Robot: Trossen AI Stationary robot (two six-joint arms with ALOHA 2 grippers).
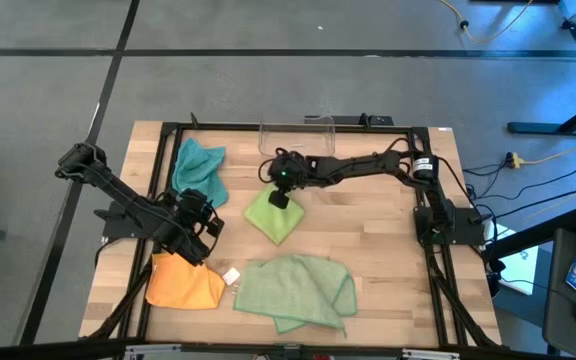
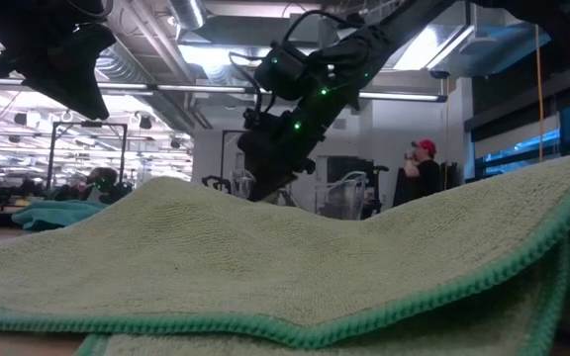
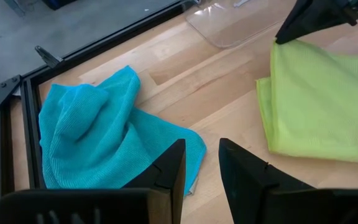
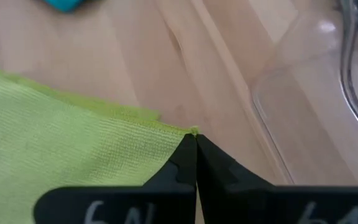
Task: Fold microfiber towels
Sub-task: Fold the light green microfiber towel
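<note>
We look down on a pale wooden table (image 1: 368, 240) edged by a black metal frame, standing on a grey floor crossed by dark lines. Cables trail over the floor to the right of the table. From table height, the room behind is a large workshop with ceiling pipes and strip lights, and a person (image 2: 422, 170) in a red cap stands far back.

Four cloths lie on the wood. The teal towel (image 1: 198, 168) sits rumpled near the back left corner. The orange towel (image 1: 183, 284) lies at the front left. The large pale sage towel (image 1: 296, 290), loosely doubled over, spreads across the front middle. The lime green towel (image 1: 275, 214) lies flat near the centre, just in front of a clear plastic bin (image 1: 296, 135) at the back edge.

The right gripper (image 4: 195, 140) reaches in from the right side and its fingers are pinched together on a corner of the lime green towel. The left gripper (image 3: 202, 165) hovers between the teal and orange cloths, its fingers slightly parted and holding nothing.
</note>
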